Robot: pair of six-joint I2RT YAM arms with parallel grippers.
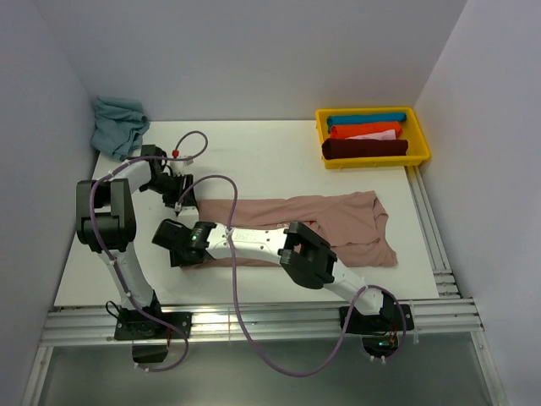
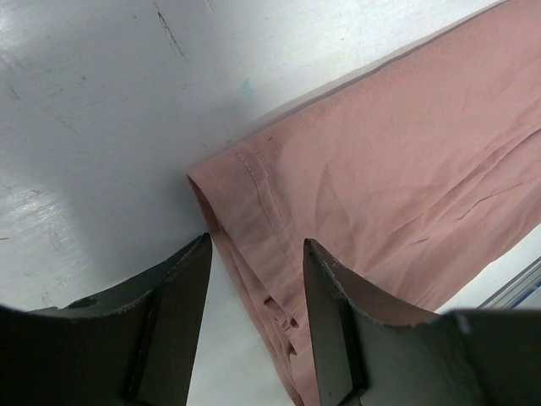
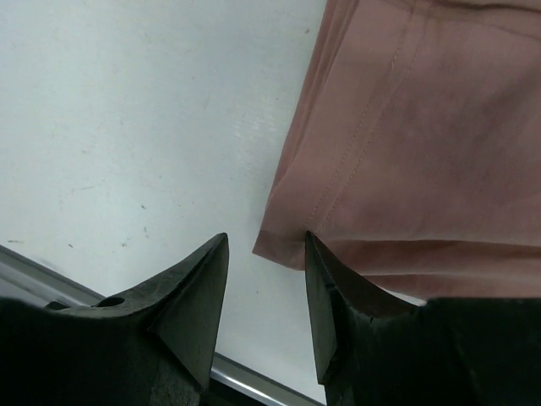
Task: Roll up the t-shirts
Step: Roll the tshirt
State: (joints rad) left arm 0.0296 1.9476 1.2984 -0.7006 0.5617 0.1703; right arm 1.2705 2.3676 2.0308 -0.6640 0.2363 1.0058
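Observation:
A dusty pink t-shirt (image 1: 338, 224), folded into a long band, lies across the middle of the white table (image 1: 254, 161). My left gripper (image 1: 180, 203) hovers at the band's far left corner. In the left wrist view the left gripper (image 2: 257, 240) is open, and the layered hem of the t-shirt (image 2: 380, 169) runs between its fingers with bare table beside it. My right gripper (image 1: 173, 245) is at the near left corner. In the right wrist view the right gripper (image 3: 266, 236) is open, and the corner of the t-shirt (image 3: 423, 127) sits just at the right fingertip, not held.
A yellow bin (image 1: 420, 135) at the back right holds several rolled shirts in teal, orange, pale and dark red. A crumpled blue-green shirt (image 1: 118, 125) lies at the back left corner. Metal rails (image 1: 254, 321) run along the table's near and right edges.

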